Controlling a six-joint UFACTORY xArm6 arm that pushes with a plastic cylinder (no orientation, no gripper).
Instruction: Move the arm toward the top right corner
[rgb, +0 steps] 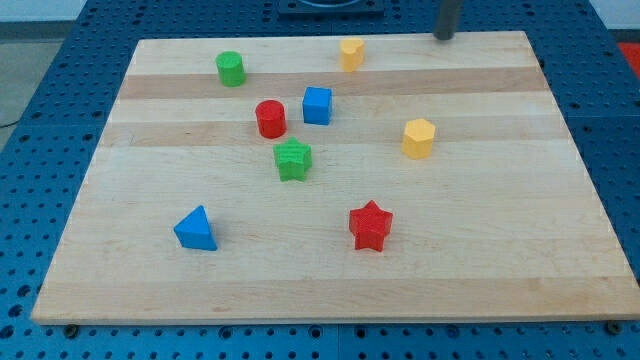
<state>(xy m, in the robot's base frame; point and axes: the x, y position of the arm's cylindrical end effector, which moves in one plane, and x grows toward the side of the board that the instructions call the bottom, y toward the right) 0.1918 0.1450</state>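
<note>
Wooden board (330, 280) sits on a blue perforated table (70, 40). The rod comes in from the view's top edge, right of centre; my tip (444, 38) sits at the board's top edge, well left of the top right corner (524, 36). The tip is a plain rod end with nothing to open or close, and it holds nothing and touches no block. Nearest block is the yellow block (351, 53), shape unclear, to the tip's left near the top edge, clearly apart from it. Yellow hexagonal block (419, 138) lies below the tip, toward the view's right-centre. Green cylinder (231, 68) is at upper left. Red cylinder (270, 118) and blue cube (317, 105) sit close together near centre, cube to the right, a small gap between them. Green star-like block (293, 159) is just below those two. Blue triangular block (195, 229) is at lower left, red star (371, 225) at lower centre-right, well apart from each other. The board's right side near the corner holds no blocks.
</note>
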